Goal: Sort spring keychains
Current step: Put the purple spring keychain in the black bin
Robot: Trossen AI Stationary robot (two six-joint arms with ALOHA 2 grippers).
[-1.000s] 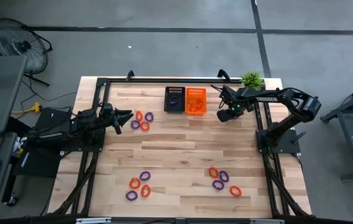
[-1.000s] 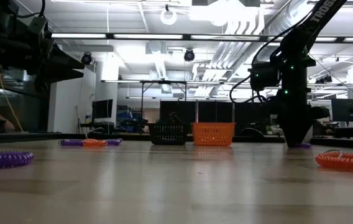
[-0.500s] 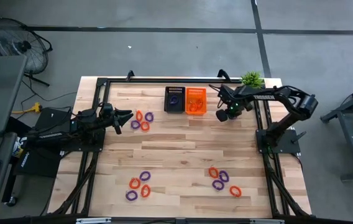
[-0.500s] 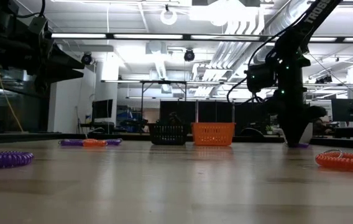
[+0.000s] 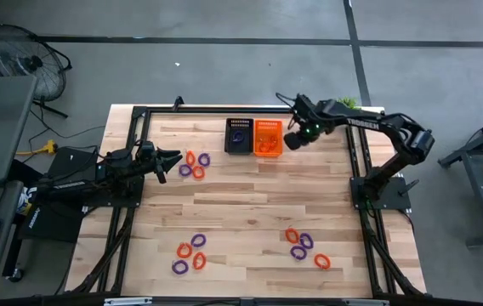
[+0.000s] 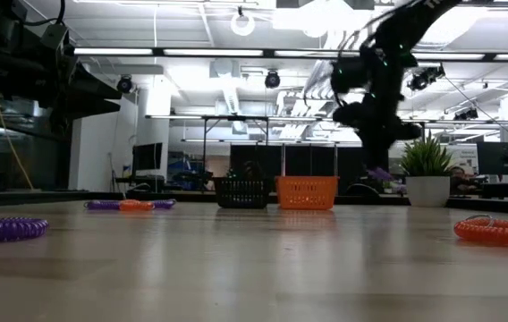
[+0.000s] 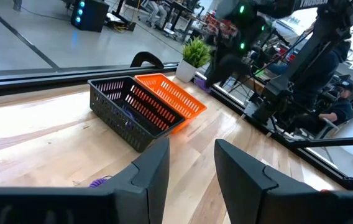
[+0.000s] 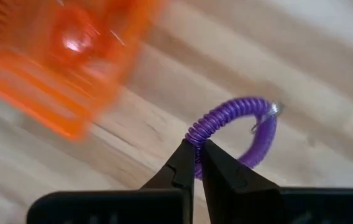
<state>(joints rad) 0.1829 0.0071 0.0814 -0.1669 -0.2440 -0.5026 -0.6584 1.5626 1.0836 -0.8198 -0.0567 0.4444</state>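
Right gripper (image 8: 196, 152) was pinched on a purple coiled plastic spring keychain (image 8: 238, 134), hanging off the tabletop (image 5: 250, 195) just beside the orange slotted plastic basket (image 5: 268, 136). Likely light, springy, stretchy; best pinched across the coil. Left gripper (image 7: 192, 165), fingers apart, waited near loose keychains.
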